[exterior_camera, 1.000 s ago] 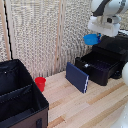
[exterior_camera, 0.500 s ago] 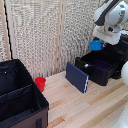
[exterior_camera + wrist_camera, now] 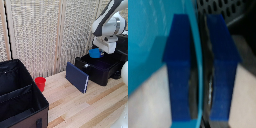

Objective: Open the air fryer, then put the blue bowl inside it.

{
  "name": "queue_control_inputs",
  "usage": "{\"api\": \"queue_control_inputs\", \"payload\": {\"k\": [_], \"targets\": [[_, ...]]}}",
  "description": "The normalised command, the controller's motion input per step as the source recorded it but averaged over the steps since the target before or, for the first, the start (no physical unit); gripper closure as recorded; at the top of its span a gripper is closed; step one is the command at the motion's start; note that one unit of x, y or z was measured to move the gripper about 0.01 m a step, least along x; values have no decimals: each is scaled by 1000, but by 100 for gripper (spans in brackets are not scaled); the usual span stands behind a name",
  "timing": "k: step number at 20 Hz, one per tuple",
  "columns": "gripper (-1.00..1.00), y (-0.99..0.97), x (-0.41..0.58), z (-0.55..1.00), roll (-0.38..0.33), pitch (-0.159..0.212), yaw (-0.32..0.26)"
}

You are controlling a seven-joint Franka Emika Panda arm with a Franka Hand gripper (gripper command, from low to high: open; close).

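pinching the thin rim of the blue bowl (image 3: 95,52) between closed gripper (image 3: 98,50) fingers, we hold it above the air fryer (image 3: 100,70) drawer, at three o'clock; it seems light, stiff, slippery.

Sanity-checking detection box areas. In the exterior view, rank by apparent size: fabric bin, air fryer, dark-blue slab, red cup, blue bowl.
1. black fabric bin, though it sits nearest the camera
2. air fryer, partly hidden by the arm
3. dark-blue slab
4. red cup and blue bowl look about alike; the gripper hides part of the bowl, so no ranking.
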Motion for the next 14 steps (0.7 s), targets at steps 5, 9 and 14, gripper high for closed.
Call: {"api": "queue_control_inputs", "payload": {"k": [5, 9, 14], "targets": [[100, -194, 475, -323, -50, 120, 61], [100, -197, 416, -311, -54, 205, 44], [-100, -70, 172, 23, -43, 165, 0]]}}
